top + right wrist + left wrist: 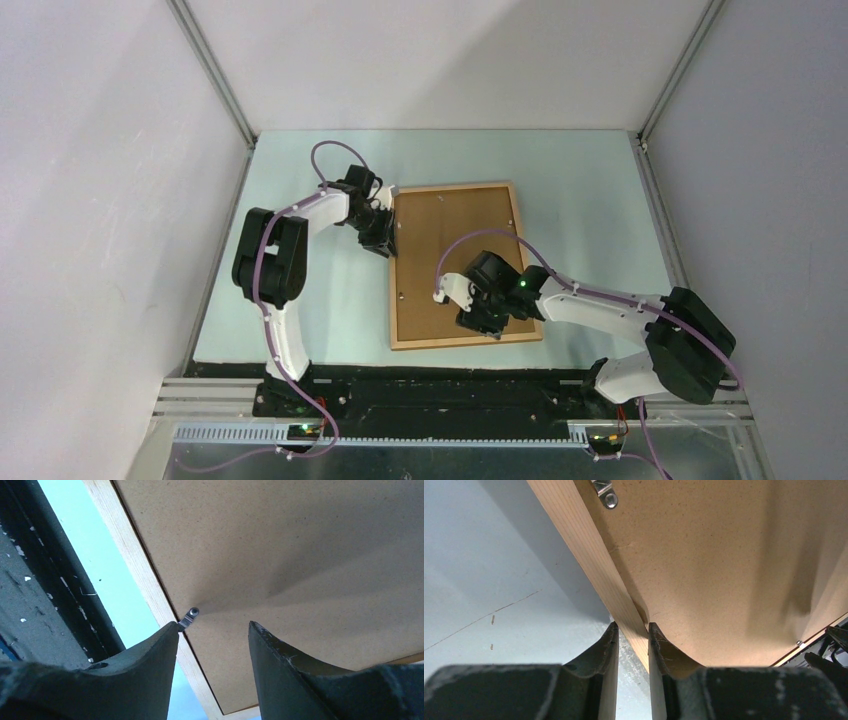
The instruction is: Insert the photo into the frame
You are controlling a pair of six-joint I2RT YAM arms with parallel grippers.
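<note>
The left gripper pinches the frame rail; right gripper, spread, hovers over the board, a clip seemingly touching that gripper.

Frame pale bare wood, fine straight grain, matt; backing board brown pressed fibreboard, speckled, dull; turn clip shiny metal; table smooth, matt.

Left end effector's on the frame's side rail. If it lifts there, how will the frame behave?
Probably stiff: the frame has a wooden rail that shows no bend in the left end effector. Likely light, since the moulding is thin. Gripped at one side, it would probably tilt down; the backing board may shift unless its metal clip holds.
</note>
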